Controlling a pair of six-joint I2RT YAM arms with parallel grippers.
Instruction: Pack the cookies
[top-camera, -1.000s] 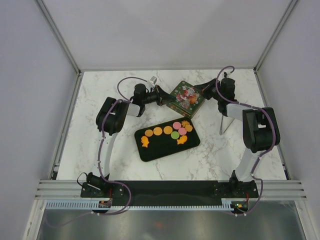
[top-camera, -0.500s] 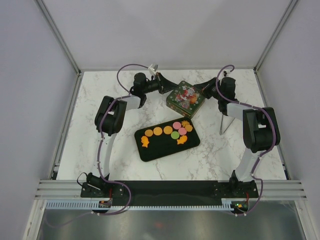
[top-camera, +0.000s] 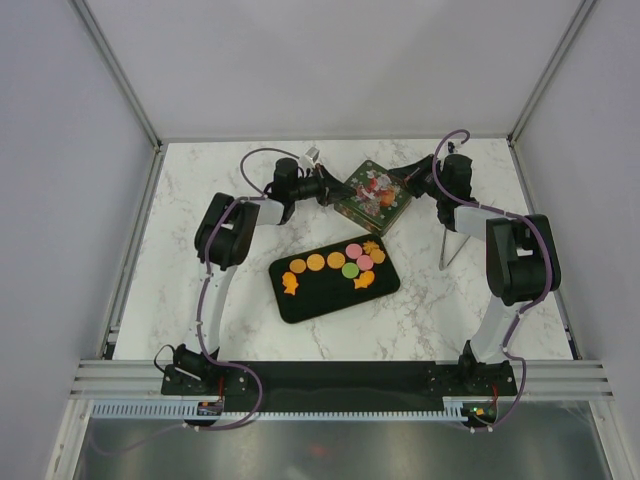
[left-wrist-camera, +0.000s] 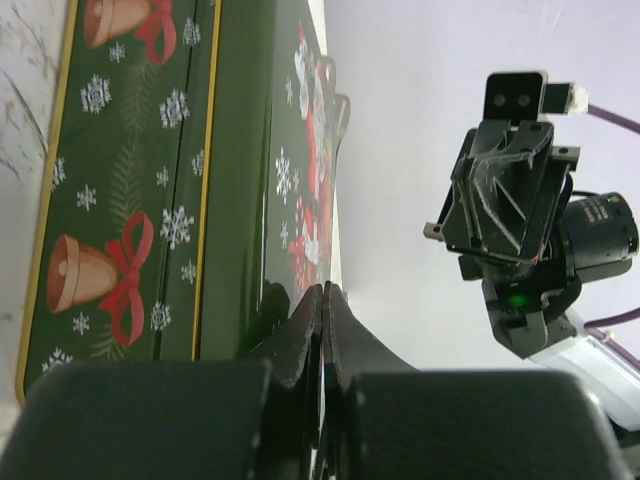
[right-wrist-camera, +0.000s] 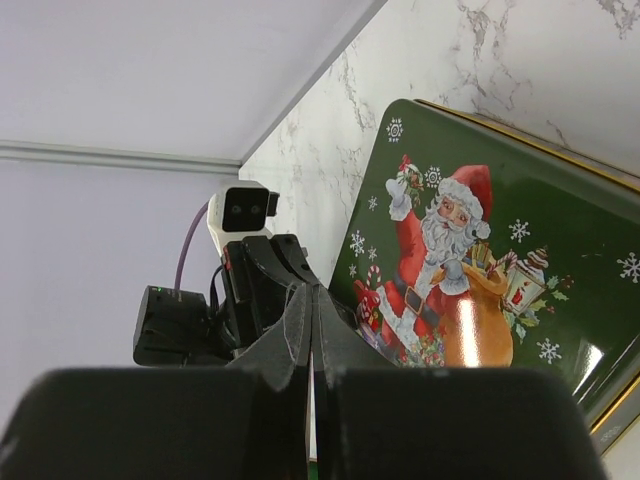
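**Ana:** Cookies (top-camera: 335, 265) aside for a moment; how do the claws stand?

**Ben:** Both are pressed together with nothing between the fingers. The left claw (top-camera: 328, 189) points at the tin (top-camera: 372, 194) from the tin's left; the right claw (top-camera: 404, 180) points at it from the tin's right, toward the far corner.

**Ana:** Do they touch the tin?

**Ben:** In the left wrist view the fingertips (left-wrist-camera: 308, 312) sit right at the rim of the lid; touching or just off it, I cannot tell. In the right wrist view the joined fingers (right-wrist-camera: 296, 318) end beside the tin's edge, short of the Santa picture on the lid. Each wrist camera also sees the other claw beyond the tin.

**Ana:** And the tin itself?

**Ben:** It is green and square, with its lid on; Santa is on the top, and bells with red bows run along the side. It sits cornerwise on the white marble table (top-camera: 200, 300), toward the back.

**Ana:** So where are the cookies?

**Ben:** They lie flat on a black tray (top-camera: 310, 302), just on the near side of the tin and apart from it; neither claw is by them. Most are orange, some are pink and one is green; two are fish-shaped. They lie in a loose row along the tray, bunched at the end nearest the tin.
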